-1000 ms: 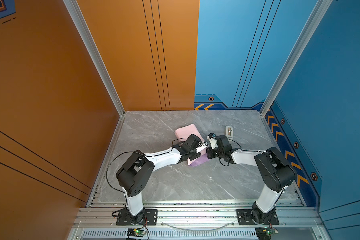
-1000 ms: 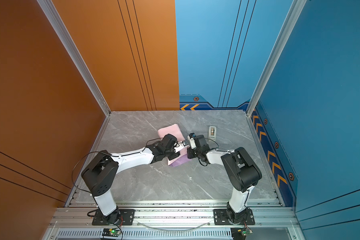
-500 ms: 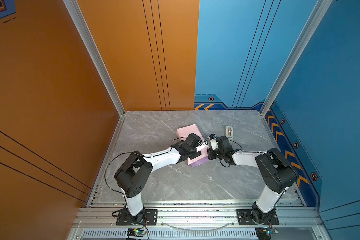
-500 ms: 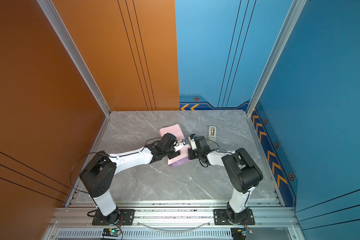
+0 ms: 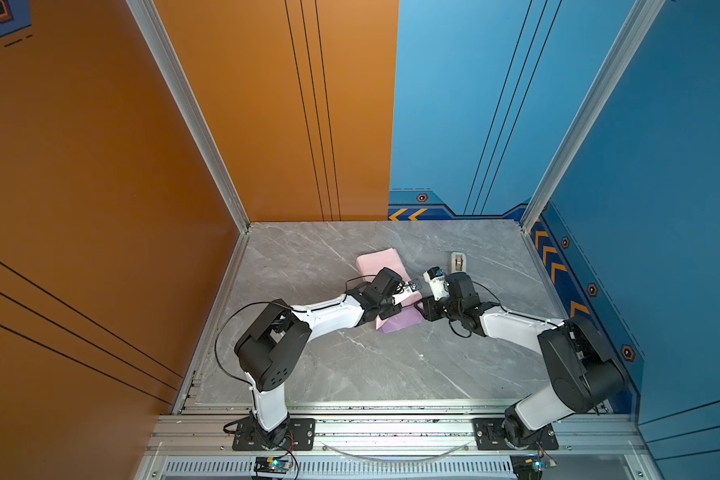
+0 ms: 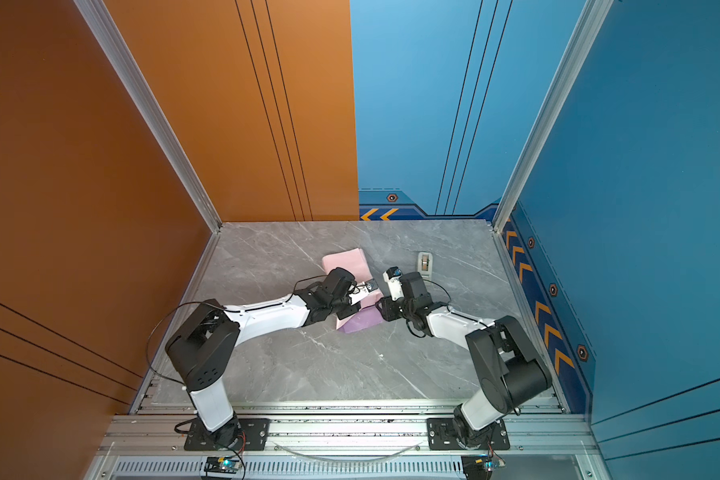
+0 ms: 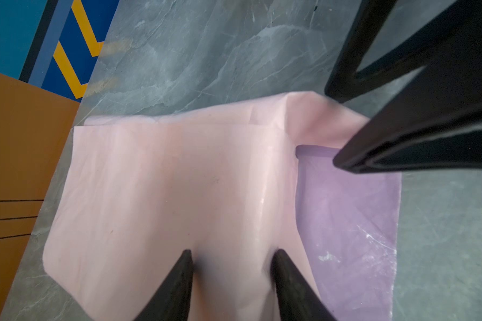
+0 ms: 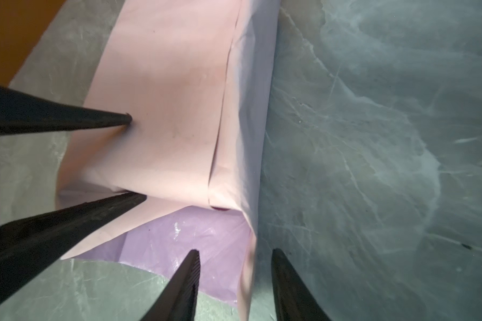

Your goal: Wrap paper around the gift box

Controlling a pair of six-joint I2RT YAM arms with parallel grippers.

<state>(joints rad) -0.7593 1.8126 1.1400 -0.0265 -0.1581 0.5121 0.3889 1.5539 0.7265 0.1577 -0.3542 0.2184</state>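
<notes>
Where orange-and-blue walls (image 5: 267, 124) enclose marble tabletop (image 5: 350, 365), paper (image 5: 377, 259) lies.

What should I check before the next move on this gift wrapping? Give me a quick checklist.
1. Cover of the gift box: cannot tell; it is hidden under the paper, which lies folded pink face up.
2. Hold by the left fingers: ok; they are apart, with their tips on the pink top.
3. Readiness of the right fingers: ok; they are apart, with the paper's side edge between them, not clamped.
4. Fold of the lilac flap: not ok; it lies flat on the table.
5. Place of the tape dispenser: ok; it stands beyond the right arm, apart from the paper.
</notes>
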